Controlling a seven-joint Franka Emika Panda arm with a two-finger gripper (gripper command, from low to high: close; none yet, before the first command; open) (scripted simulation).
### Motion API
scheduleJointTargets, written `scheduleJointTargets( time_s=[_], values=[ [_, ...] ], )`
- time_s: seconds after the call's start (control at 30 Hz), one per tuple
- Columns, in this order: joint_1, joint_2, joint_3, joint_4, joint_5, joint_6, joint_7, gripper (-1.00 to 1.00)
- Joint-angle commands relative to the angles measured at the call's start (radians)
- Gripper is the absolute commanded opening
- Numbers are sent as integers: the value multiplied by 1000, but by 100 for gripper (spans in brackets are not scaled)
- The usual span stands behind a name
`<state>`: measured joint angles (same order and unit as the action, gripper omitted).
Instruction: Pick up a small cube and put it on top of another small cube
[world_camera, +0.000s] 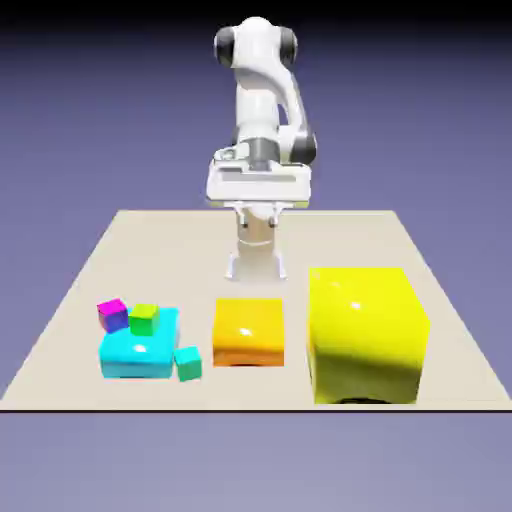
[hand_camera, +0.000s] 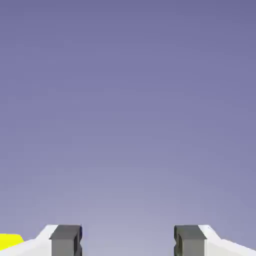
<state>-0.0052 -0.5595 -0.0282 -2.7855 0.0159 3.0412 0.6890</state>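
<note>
The tiny teal-green small cube (world_camera: 188, 363) rests on the table against the front right corner of the cyan block (world_camera: 138, 350). A lime-green tiny cube (world_camera: 144, 319) sits on top of the cyan block, and a magenta-purple tiny cube (world_camera: 113, 314) is at its back left corner. My gripper (world_camera: 259, 215) hangs high above the table's far middle, well behind and above all the cubes. In the hand view my gripper (hand_camera: 127, 241) is open, its grey fingertips (hand_camera: 66, 240) wide apart with only backdrop between them.
An orange block (world_camera: 248, 332) stands in the middle front of the table. A large yellow block (world_camera: 366, 335) fills the exterior view's front right; a sliver of the yellow block (hand_camera: 10, 241) shows at the hand view's lower left.
</note>
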Motion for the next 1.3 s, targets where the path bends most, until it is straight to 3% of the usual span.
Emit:
scheduleJointTargets(
  time_s=[0.0,1.27],
  values=[
    [18,23,-26,5,-5,1,-44,0],
    [819,945,-1022,119,-266,37,-1685,0]
  ],
)
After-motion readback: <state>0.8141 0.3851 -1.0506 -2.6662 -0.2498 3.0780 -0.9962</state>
